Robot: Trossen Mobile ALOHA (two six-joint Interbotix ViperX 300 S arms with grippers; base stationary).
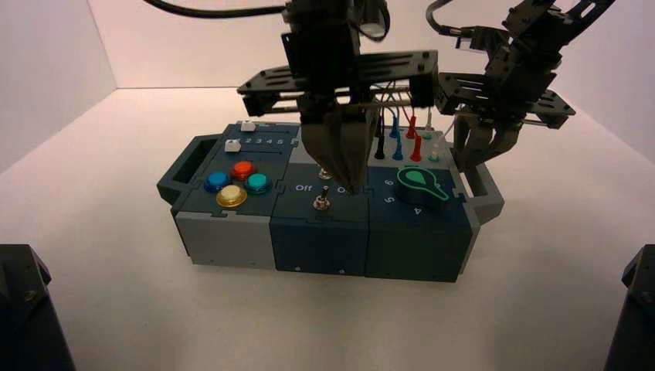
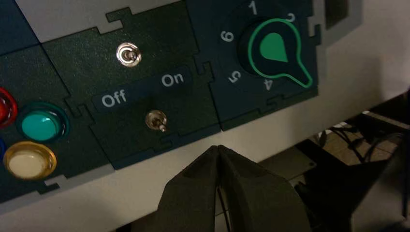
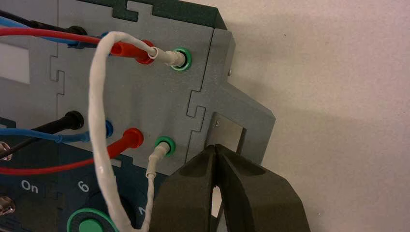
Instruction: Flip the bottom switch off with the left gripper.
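Note:
The bottom switch [image 1: 320, 202] is a tiny metal toggle at the front of the box's middle panel. In the left wrist view it [image 2: 156, 120] sits just below the "Off" and "On" lettering, its short lever leaning toward the On side. The like top switch [image 2: 128, 54] stands behind it. My left gripper [image 1: 354, 189] is shut and empty, its wedge tip just above the panel on the On side, to the right of the bottom switch and apart from it; it also shows in the left wrist view [image 2: 218, 147]. My right gripper [image 1: 473, 161] hangs shut and empty by the box's right handle [image 3: 227, 133].
Blue, red, teal and yellow push-buttons [image 1: 232, 184] fill the box's left front. A green knob [image 1: 421, 183] sits on the right panel, and two white sliders [image 1: 239, 135] at the back left. Black, blue, red and white plugged wires [image 1: 402, 135] stand behind the knob.

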